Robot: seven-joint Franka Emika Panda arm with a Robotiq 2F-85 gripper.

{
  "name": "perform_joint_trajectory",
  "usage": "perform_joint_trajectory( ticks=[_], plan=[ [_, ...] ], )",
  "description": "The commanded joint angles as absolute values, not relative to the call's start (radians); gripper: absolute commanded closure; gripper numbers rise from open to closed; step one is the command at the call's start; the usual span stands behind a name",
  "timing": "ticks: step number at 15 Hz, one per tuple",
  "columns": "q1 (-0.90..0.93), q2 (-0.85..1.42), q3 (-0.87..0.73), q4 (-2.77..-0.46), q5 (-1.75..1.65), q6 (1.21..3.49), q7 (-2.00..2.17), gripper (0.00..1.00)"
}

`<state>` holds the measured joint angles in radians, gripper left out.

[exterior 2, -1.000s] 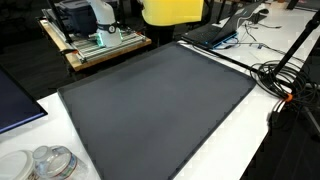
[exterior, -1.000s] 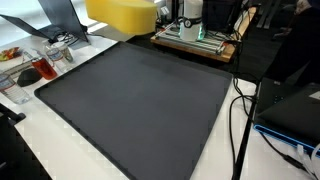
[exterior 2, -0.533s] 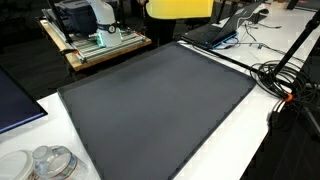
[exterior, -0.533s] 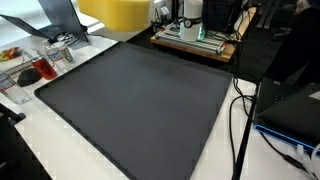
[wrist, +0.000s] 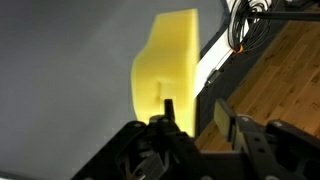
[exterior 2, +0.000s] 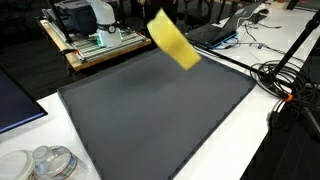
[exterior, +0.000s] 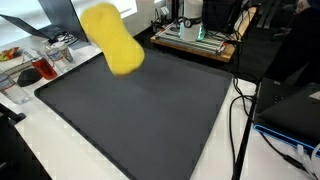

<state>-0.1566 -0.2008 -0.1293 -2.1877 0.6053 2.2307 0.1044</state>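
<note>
One yellow block (exterior: 112,38) was on record, blurred and tilted in both exterior views (exterior 2: 174,40). It stood over the far edge of the dark mat (exterior: 140,110) that covered most of the desk (exterior: 35,135). Whether its lower end touched the mat could not be told from either exterior view. No arm and no pincer showed beside it in those views.

In the wrist view the pincer (wrist: 195,108) entered from the bottom edge with its two fingers parted. The block (wrist: 168,65) lay beyond them, in line with one finger (wrist: 167,108) rather than clamped between the pair. The gap between the fingers showed part of the block, the white desk edge and a strip of wooden floor (wrist: 275,70). The pincer was therefore noted as parted and holding nothing.

Beyond the mat's far edge, a wooden board carrying a device (exterior: 195,38) stood at the back of the desk. Black cables (exterior 2: 285,80) ran along one side edge of the mat. Clear plastic tubs (exterior 2: 50,162) sat at a near corner of the desk, well apart from the block.
</note>
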Motion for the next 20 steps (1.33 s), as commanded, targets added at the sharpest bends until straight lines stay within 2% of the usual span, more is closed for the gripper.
perform_joint_trajectory(
  ticks=[1,3,5,10,20],
  plan=[
    [-0.146,-0.209,-0.132,-2.186,0.571,2.227,0.145,0.22],
    [-0.145,-0.208,-0.131,-2.186,0.562,2.226,0.150,0.07],
    [-0.142,-0.207,-0.129,-2.186,0.547,2.227,0.154,0.00],
    [-0.148,-0.177,-0.087,-2.188,0.329,2.265,0.222,0.00],
    [-0.091,-0.063,0.002,-2.156,-0.192,2.119,0.343,0.00]
  ],
)
